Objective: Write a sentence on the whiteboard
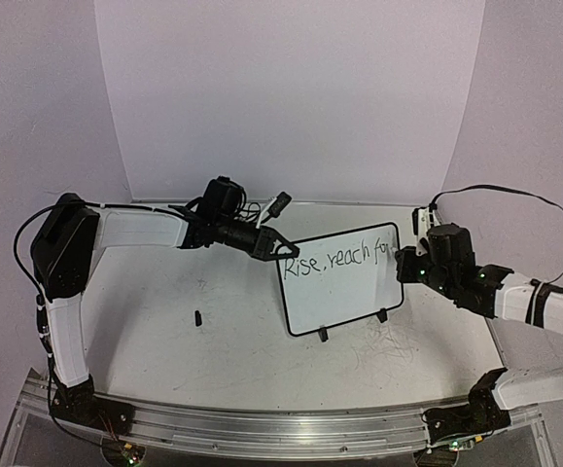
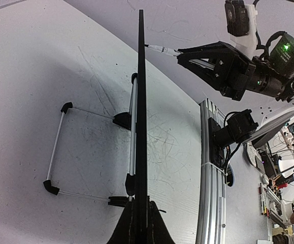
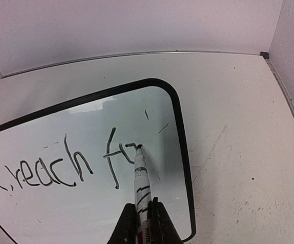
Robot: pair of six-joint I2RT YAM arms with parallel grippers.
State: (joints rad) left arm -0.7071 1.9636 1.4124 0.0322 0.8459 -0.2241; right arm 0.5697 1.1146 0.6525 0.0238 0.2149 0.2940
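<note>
Mid-sentence at the table (image 1: 213, 360): we see the board (image 1: 344, 302) propped on its stand (image 2: 58, 147) between the two arms, a little right of centre in the overhead view, with its face turned up toward the near edge.

The left gripper (image 1: 277, 251) is clamped on the board's upper left corner. In its own wrist view the fingers close on either side of the thin black frame, steadying it.

The right gripper (image 3: 141, 211) is closed tight on a marker (image 3: 141, 178), whose tip touches the board close to the right-hand frame.

The writing (image 1: 344, 261) runs in one line across the top of the board. We read "Rise, reach" followed by an "f". The marker tip sits at a short stroke just after that letter, which we take to be the start of the next one.

We judge the task to be under way but not finished. The word in hand is incomplete, and no closing mark is visible. The line has almost reached the right edge, so little room is left on it. Anything further would likely have to go on a second line, and the whole lower part of the board is blank and free for that.

A small black piece (image 1: 197, 317) lies on the table well to the left of the board, and we cannot tell what it is.
</note>
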